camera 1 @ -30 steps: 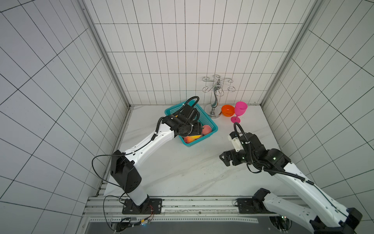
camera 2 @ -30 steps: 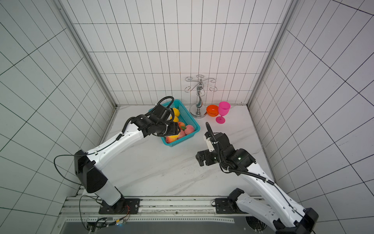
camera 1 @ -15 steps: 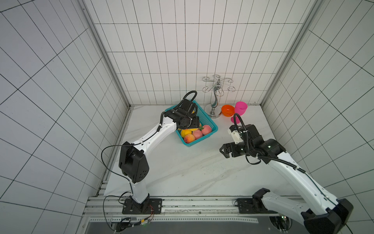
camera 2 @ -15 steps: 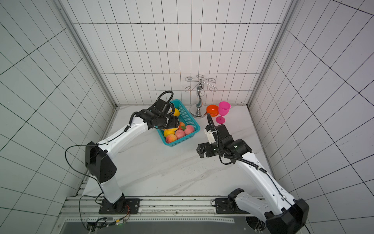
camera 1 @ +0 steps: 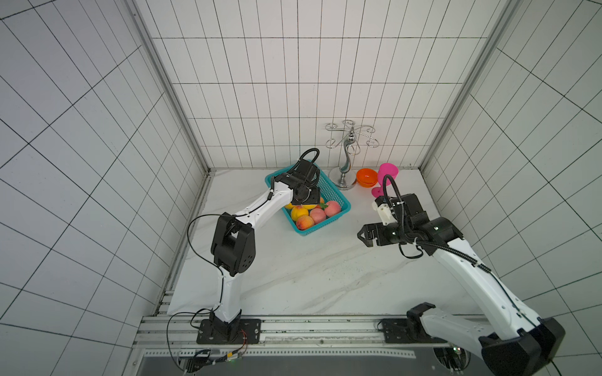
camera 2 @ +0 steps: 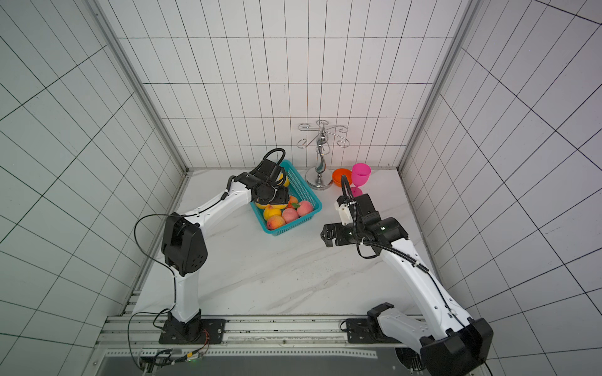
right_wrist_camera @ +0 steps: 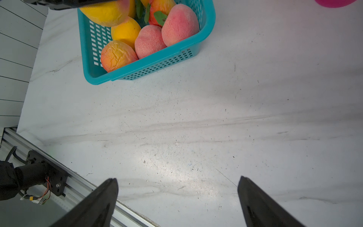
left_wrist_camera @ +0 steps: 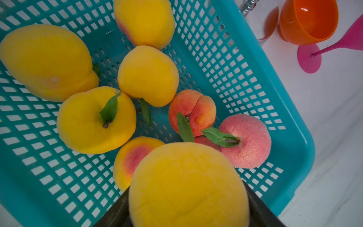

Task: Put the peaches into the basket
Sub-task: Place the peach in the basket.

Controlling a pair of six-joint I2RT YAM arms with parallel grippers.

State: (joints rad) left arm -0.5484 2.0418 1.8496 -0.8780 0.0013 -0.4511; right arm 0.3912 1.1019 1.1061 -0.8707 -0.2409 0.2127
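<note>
Several peaches (left_wrist_camera: 96,119) lie in the teal basket (right_wrist_camera: 157,66) on the counter (right_wrist_camera: 196,127). The left hand (camera 1: 306,198) grips a yellow peach (left_wrist_camera: 186,182) just above them. The right hand (right_wrist_camera: 177,178) hovers over the counter near the basket, its fingers spread wide around nothing.

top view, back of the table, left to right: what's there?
basket → metal stand → orange bowl → pink goblet. Left out: the left claw holding a peach, since it overlaps the basket.
</note>
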